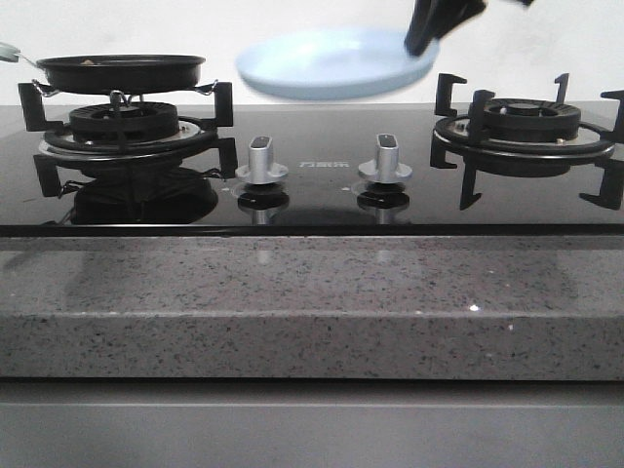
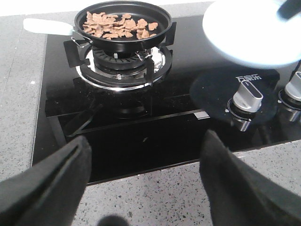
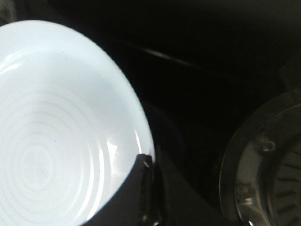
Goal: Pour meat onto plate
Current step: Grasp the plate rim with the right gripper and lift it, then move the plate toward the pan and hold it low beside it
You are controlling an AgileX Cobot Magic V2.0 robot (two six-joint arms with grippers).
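While the meat [image 2: 120, 24] fills the pan [image 2: 123, 44], the plate [image 1: 327, 63], seemingly bare, hangs pincer-held.

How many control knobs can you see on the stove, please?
2, both silver, side by side at the front middle of the cooktop between the burners: the left knob nearer the frying pan, the right knob below the held plate.

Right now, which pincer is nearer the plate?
Right. The right pincer grips the plate by its rim, held above the stove. The left pincer hangs open near the counter edge, facing the pan.
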